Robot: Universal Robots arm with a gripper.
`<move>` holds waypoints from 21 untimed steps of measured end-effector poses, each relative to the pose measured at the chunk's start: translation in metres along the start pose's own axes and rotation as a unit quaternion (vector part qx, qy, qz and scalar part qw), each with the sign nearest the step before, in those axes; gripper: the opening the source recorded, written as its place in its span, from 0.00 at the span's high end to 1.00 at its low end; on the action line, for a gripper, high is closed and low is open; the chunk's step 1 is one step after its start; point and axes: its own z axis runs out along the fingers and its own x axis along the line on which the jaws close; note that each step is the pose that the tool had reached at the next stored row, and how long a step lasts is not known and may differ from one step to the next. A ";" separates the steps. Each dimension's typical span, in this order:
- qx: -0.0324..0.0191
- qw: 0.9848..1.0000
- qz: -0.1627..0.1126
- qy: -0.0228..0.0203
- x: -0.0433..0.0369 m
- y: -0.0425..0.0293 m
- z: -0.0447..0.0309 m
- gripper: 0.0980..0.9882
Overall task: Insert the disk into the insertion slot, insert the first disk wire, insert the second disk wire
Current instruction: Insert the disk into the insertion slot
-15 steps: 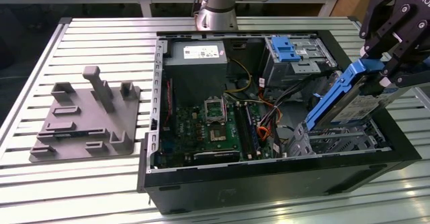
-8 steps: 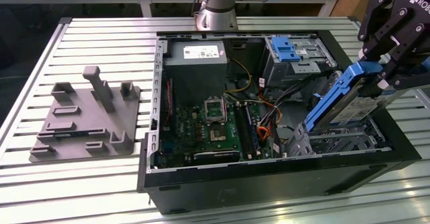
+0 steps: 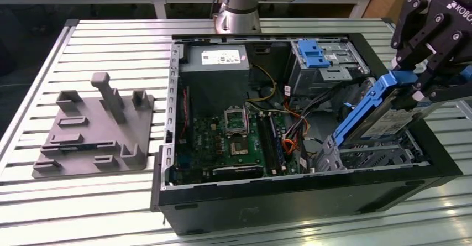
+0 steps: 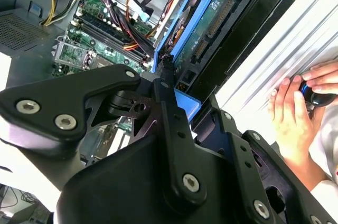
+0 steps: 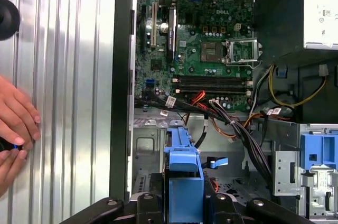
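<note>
My gripper point(image 3: 417, 83) hangs over the exterior view's right side of the open computer case point(image 3: 295, 188) and is shut on the disk point(image 3: 385, 123). The disk is a silver drive in a bright blue carrier. It is steeply tilted, its low end dipping toward the insertion slot point(image 3: 376, 155), a low perforated silver bay in the case's near right corner. In the second wrist view the black fingers point(image 4: 165, 89) clamp the carrier, and the disk's point(image 4: 211, 18) green board and connectors show. In the first wrist view the disk's point(image 5: 182, 163) blue edge stands above the slot point(image 5: 150, 139). Which cables point(image 3: 295, 125) are the disk wires I cannot tell.
A taller grey cage with a blue latch point(image 3: 319, 55) stands at the case's back right. The motherboard point(image 3: 236, 141) and power supply point(image 3: 214, 58) fill the left half. A grey fixture point(image 3: 96, 130) sits on the slatted table. A person's hand point(image 5: 16, 123) rests beside the case.
</note>
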 end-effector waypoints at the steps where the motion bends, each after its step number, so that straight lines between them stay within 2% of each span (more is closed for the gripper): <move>1: 0.000 1.000 0.000 0.000 0.0001 0.0000 0.0010 0.70; 11: 0.000 1.000 0.000 0.000 0.0009 -0.0004 0.0131 0.70; 21: 0.000 1.000 0.000 0.000 0.0025 -0.0010 0.0300 0.70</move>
